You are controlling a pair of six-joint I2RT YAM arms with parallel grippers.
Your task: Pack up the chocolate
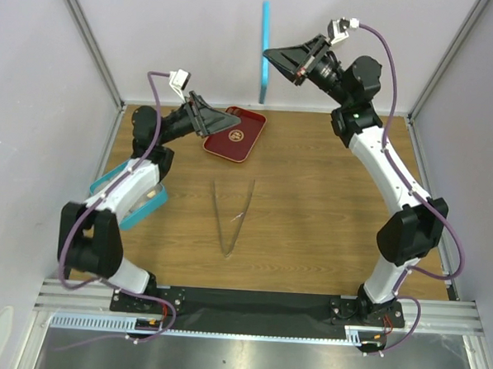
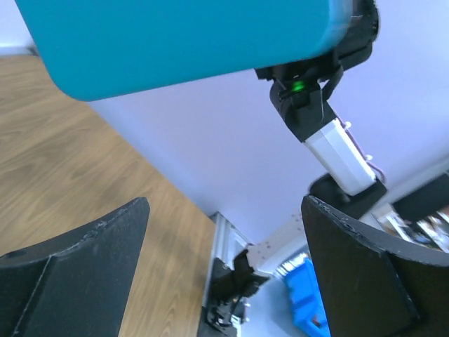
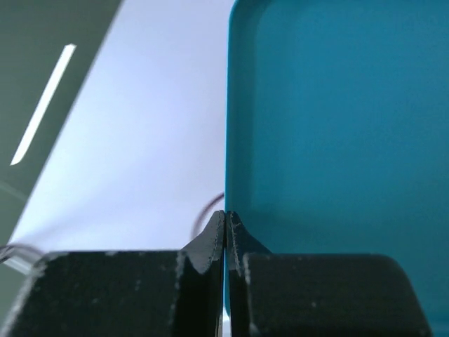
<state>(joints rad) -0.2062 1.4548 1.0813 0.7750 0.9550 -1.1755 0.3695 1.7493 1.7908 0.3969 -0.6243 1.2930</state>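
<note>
Right now, pinching tight with the right gripper (image 3: 226,219) on the thin edge of a teal lid (image 3: 337,105), held up on its side high above the far edge of the table (image 1: 328,205). Nothing else in that grip. Over on the other side, left gripper (image 2: 226,210) wide open, nothing between the fingers, hanging high over a red tray (image 1: 249,132) by the far edge, a bit left of the middle. Farther out, thin metal tongs (image 1: 229,248) lying flat in the middle of the table, well apart from both grippers, joined end toward the near edge. By the left edge, a teal box (image 1: 135,220), mostly hidden under the left arm (image 1: 130,191).

Two brown pieces, likely chocolate, at the far end of the red tray. Maybe more down in the box under the arm; cannot tell.

Probably very light, small and round, so quick to roll away. Probably soft enough to dent or smear under a hard squeeze, and easy to drop. Likely too tiny for such big fingers. Better to grab the tongs first, by the two legs near the middle. Then nip one piece at a time, gently, across its round sides. No squashing, no rushing.
</note>
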